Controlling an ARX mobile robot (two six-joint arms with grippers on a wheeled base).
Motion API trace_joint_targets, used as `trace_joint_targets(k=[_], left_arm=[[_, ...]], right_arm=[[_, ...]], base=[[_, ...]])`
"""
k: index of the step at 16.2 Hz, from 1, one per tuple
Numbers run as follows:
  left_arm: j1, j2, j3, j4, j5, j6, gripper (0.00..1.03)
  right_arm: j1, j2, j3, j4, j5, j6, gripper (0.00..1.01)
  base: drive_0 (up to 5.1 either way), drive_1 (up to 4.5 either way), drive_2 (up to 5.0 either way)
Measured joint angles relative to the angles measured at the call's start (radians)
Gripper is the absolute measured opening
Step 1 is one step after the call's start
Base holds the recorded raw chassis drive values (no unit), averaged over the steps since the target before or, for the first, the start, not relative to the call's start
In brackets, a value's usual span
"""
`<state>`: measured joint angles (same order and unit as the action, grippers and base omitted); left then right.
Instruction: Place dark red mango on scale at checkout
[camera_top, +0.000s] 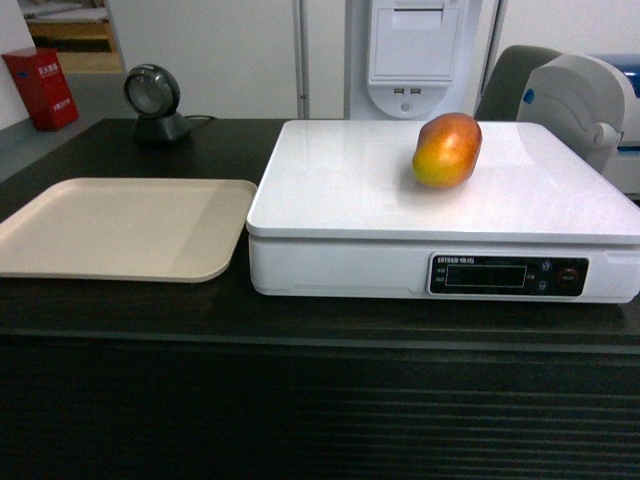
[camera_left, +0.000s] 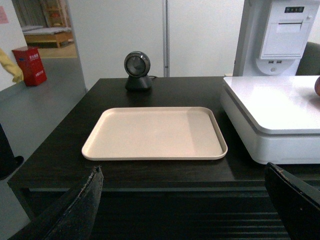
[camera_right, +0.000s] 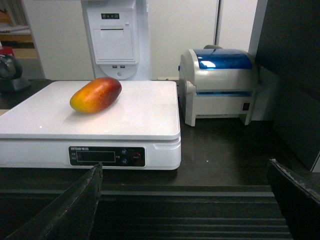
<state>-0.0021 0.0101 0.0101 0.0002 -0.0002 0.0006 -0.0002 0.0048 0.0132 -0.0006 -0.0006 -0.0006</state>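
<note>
The dark red mango (camera_right: 96, 95) lies on the scale (camera_top: 400, 190), toward its back right corner, long axis slanting, red end rearward. Both grippers, left (camera_left: 185, 210) and right (camera_right: 185, 210), hang back off the checkout (camera_top: 150, 310) front edge, jaws apart and empty, the right one nearer the fruit.

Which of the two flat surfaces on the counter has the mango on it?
The white scale, right of the beige tray. The dark red mango lies on its glossy top; the tray holds nothing. The scale also has a black display panel in front.

Black jaws — worn, scuffed edges, both wrists.
</note>
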Motion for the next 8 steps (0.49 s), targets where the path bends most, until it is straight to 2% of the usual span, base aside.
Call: trace_joint_targets(k=[8], left_arm=[[0.000, 0.000, 0.000, -0.003, -0.001, 0.000, 0.98]], right_arm=[[0.000, 0.000, 0.000, -0.003, 0.000, -0.002, 0.98]], base=[[0.0, 0.00, 0.0]])
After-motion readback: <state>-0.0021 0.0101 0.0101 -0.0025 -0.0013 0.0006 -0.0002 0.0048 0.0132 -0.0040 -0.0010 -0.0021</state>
